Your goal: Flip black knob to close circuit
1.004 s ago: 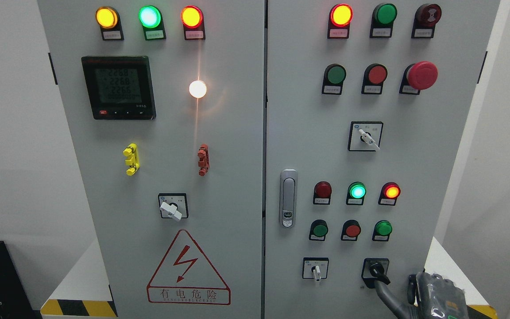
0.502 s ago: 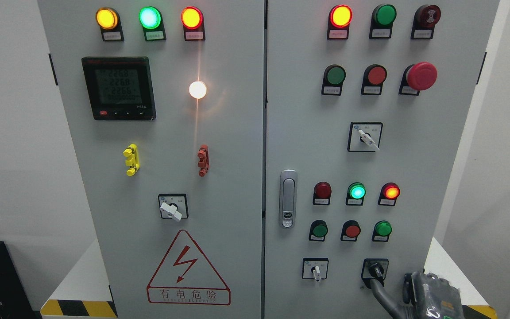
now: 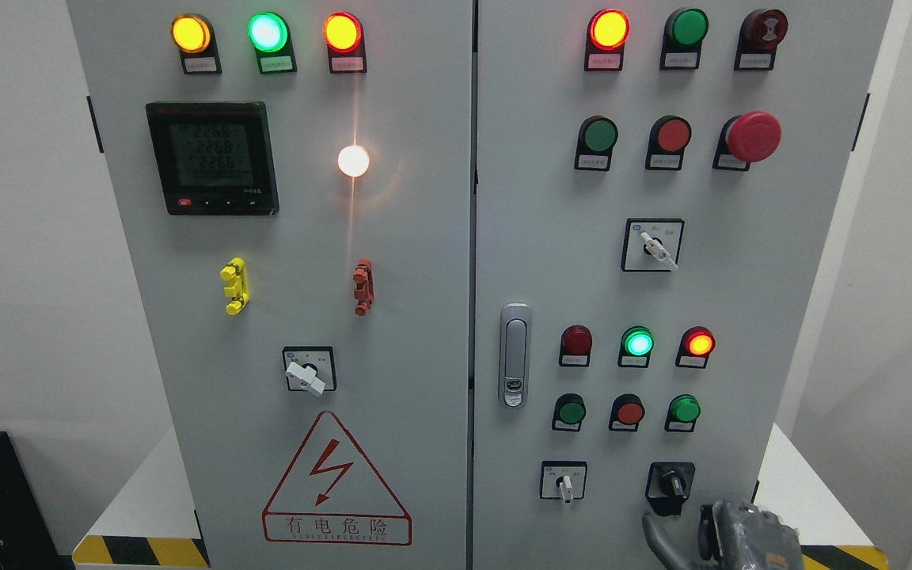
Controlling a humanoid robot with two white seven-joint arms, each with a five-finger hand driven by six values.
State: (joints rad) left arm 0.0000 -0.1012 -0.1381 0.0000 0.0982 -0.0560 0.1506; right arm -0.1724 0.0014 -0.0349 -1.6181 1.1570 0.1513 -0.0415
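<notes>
Black knob (image 3: 670,480) sits at the lower right of the cabinet door, so we should bring our right robot hand (image 3: 729,534), fingers' pose unclear, squarely onto its pointer before turning.

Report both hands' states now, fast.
Left hand: not in view.
Right hand: low at the bottom edge, below the black knob, not touching it; fingers cannot be told.

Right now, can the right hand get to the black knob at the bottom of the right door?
Probably yes. The right hand sits just below and slightly right of the black knob, apart from it, and nothing lies between them on the cabinet door. A short reach up and left should meet it.
</notes>
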